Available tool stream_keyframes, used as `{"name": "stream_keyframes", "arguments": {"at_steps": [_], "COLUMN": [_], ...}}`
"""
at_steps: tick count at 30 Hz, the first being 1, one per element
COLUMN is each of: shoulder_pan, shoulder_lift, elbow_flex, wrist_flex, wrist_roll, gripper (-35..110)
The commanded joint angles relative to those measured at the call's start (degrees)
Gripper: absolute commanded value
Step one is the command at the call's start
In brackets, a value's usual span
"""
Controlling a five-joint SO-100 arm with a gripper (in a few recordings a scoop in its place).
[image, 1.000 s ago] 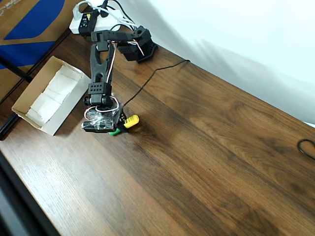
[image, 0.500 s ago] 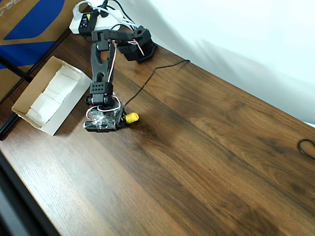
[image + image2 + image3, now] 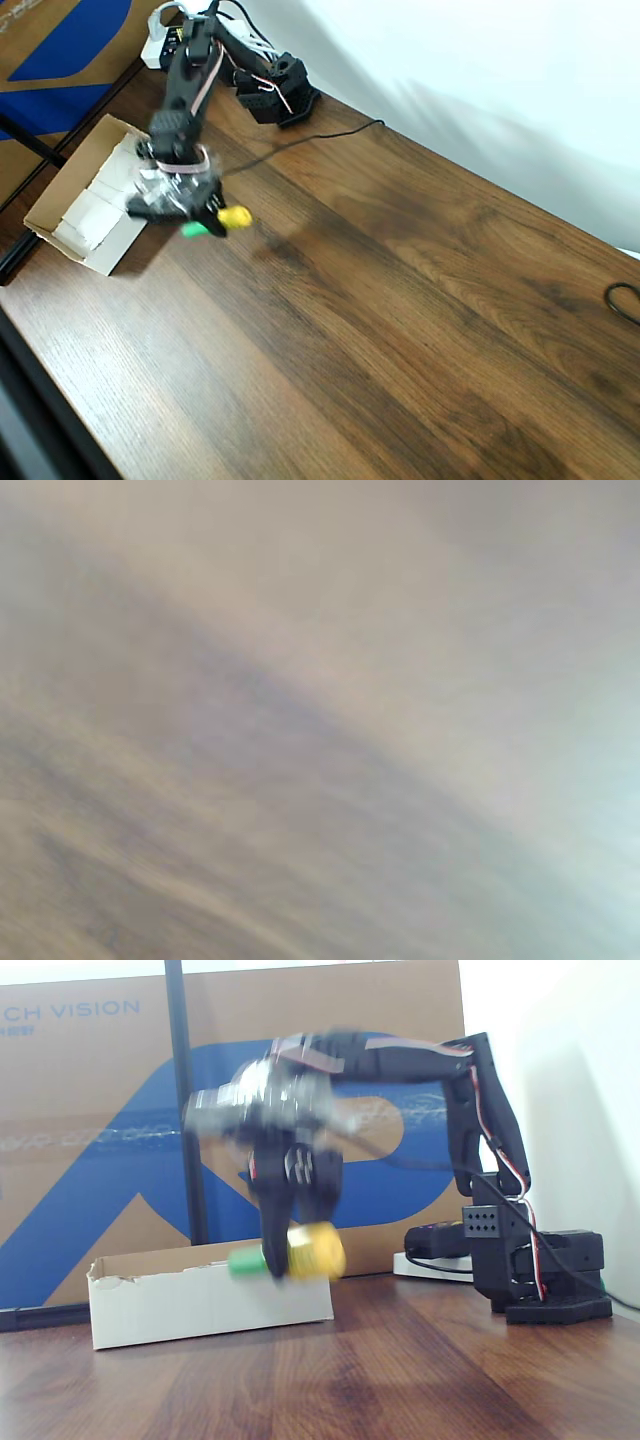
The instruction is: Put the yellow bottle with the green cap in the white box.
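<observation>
My body: a matte black arm, blurred near the wrist.
My black links (image 3: 470,1090) rise from a blocky black base (image 3: 545,1275); red, white and black wires loop along my joints, a grid of small holes marks one servo block, and my gripper (image 3: 290,1200) has dark fingers.

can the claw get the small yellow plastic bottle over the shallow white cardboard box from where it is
Probably yes. The claw holds the small yellow plastic bottle clear of the wooden table, right beside the shallow white cardboard box; the box top is open, with nothing between them.
</observation>
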Motion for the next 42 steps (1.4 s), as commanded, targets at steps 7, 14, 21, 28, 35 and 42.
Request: {"name": "stream_keyframes", "arguments": {"at_steps": [7, 14, 21, 28, 35, 42], "shoulder_pan": [11.7, 22.1, 33.7, 47.4, 52.1, 49.9], "shoulder_lift": [18.5, 23.1, 26.0, 26.0, 25.6, 23.4], "elbow_flex": [4.5, 6.1, 9.0, 12.9, 14.6, 9.1], "wrist_flex": [-0.4, -2.0, -3.5, -6.6, -9.8, -9.6], "wrist_roll": [3.9, 6.2, 11.0, 18.3, 21.3, 20.7], "gripper": [0, 0, 0, 0, 0, 0]}}
